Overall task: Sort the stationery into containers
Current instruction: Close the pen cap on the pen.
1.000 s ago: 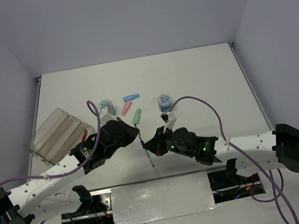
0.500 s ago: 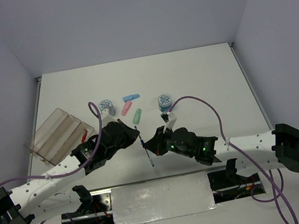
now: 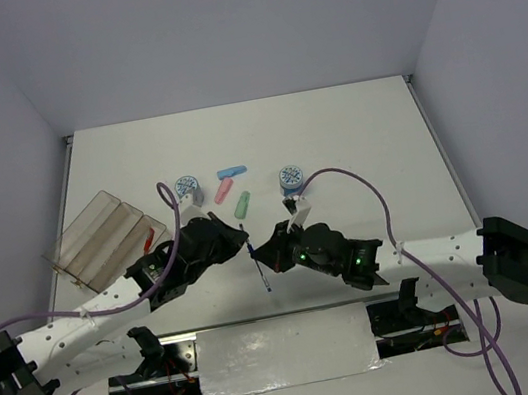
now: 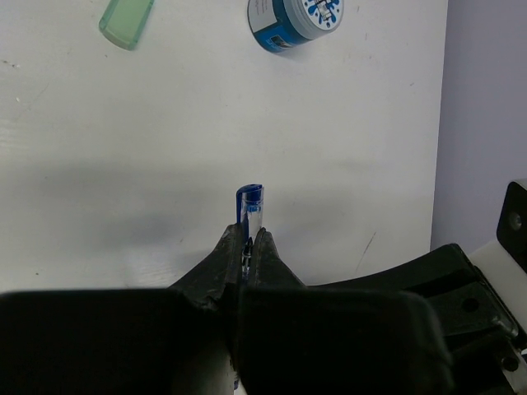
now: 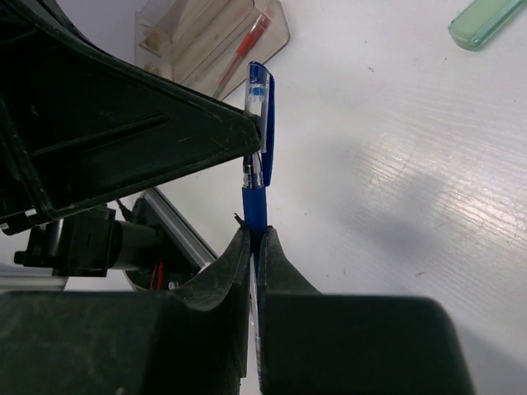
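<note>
Two claws share one blue pen (image 3: 260, 267) over the white table (image 3: 354, 132). The left claw (image 4: 247, 244) is pinched shut near the capped end, which pokes out past its fingertips. The right claw (image 5: 254, 239) is clamped on the barrel further along. To the left lies the clear tray (image 3: 98, 233), with a red pen (image 5: 247, 51) in it.

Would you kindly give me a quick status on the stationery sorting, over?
Left gripper shut on blue pen. Right gripper shut on same pen. Pen not yet in clear tray. Nothing seen in the way.
</note>
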You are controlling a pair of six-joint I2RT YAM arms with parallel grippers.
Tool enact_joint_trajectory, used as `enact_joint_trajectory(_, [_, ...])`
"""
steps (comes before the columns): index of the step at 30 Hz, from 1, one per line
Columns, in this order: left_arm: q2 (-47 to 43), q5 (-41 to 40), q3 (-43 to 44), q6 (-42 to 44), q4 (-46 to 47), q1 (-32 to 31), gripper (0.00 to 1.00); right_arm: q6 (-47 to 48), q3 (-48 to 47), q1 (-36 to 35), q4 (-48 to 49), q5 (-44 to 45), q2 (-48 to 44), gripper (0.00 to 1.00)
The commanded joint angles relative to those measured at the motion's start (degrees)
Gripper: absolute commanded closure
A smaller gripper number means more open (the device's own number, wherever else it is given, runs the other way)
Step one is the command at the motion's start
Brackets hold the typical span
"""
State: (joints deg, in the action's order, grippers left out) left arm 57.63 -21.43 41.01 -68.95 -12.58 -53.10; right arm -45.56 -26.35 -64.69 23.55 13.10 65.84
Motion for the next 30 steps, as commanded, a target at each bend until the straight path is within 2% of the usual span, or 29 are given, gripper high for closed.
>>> enact_joint_trajectory(1, [-1.7,0.6,-1.2,2.1,4.0,-0.9,1.00,-0.4,-2.8,1.0,1.9,2.0,-0.7,1.00])
enact_joint_trajectory(12, [-3.7,0.7,-5.4,5.4,12.1,-3.5,1.00,-2.3,-4.9,2.2,1.2,3.5,-1.3,1.00])
enact_joint_trajectory(21, [-5.3,2.1,-7.3,5.8,15.5,-4.4,1.00,3.2,-4.2,4.4,3.7,3.8,-4.9,1.00])
enact_joint_trajectory(30, [-4.2,4.3,-5.8,7.8,13.6,-5.5,1.00,10.6,-6.0,12.9,2.9,-6.0,-9.1,1.00])
